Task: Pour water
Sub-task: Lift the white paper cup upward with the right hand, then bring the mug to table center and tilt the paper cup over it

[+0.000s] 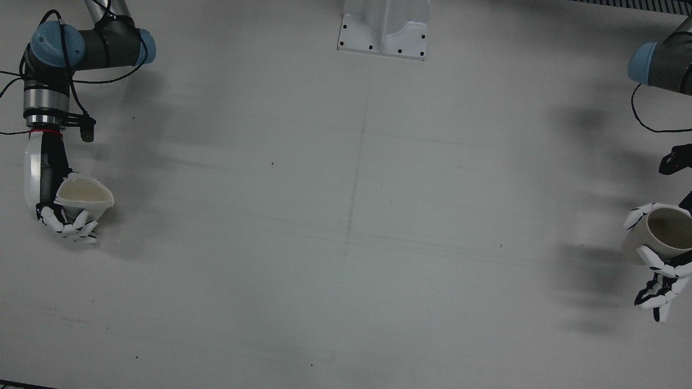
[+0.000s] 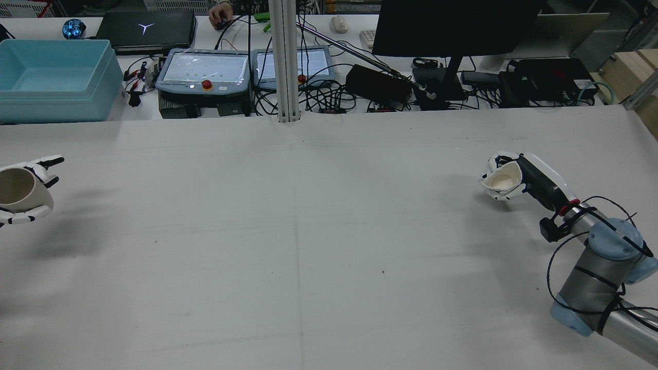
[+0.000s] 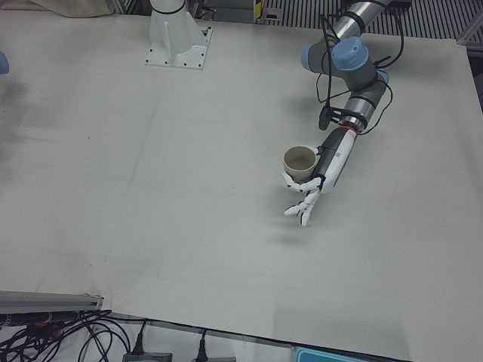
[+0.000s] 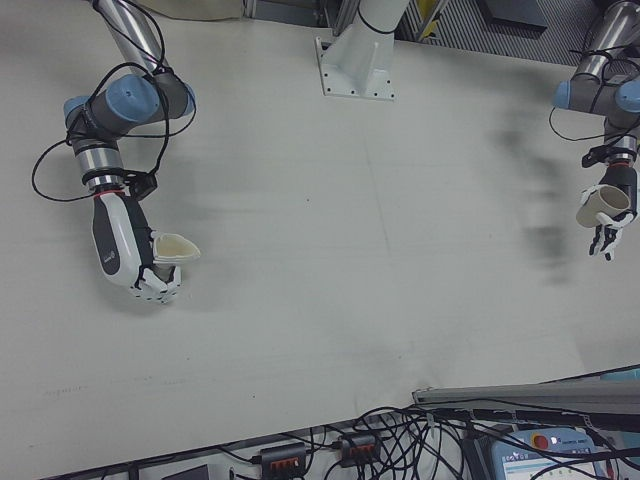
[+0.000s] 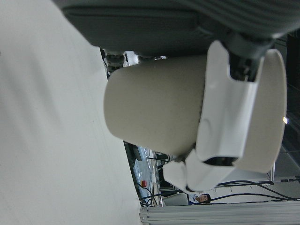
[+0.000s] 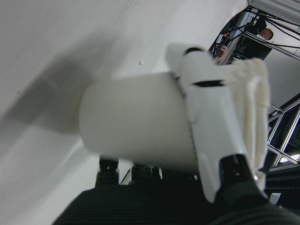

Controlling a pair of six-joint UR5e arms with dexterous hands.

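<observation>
The right hand (image 1: 67, 208) grips a white paper cup (image 1: 84, 197) at the far right side of the table (image 1: 346, 227) as the robot counts sides, which is the left edge of the front view. Its fingers (image 1: 73, 227) wrap around the cup's wall, and the rim is squeezed out of round into a blunt, almost triangular mouth. The cup stands roughly upright with its mouth up, its long axis leaning a little away from the palm. It is held off the table, with its shadow lying apart from it in the right hand view. Whether anything is inside is hard to tell; the inner surface reads pale and even.

The left hand (image 1: 662, 265) holds a beige cup (image 1: 662, 235) at the opposite side of the table, well apart from the first. Fingers curl around the wall just under the rim while others stretch out loose beyond it. This cup also has its mouth up and its axis near vertical, tipped slightly toward the table's middle; its round opening shows dark inside. It too hangs clear of the surface.

Between the two hands the table is bare grey. At its robot side stands a white pedestal base (image 1: 385, 29); beyond its far edge in the rear view lie two teach pendants (image 2: 205, 72), a blue bin (image 2: 54, 77) and a dark monitor (image 2: 452, 25).
</observation>
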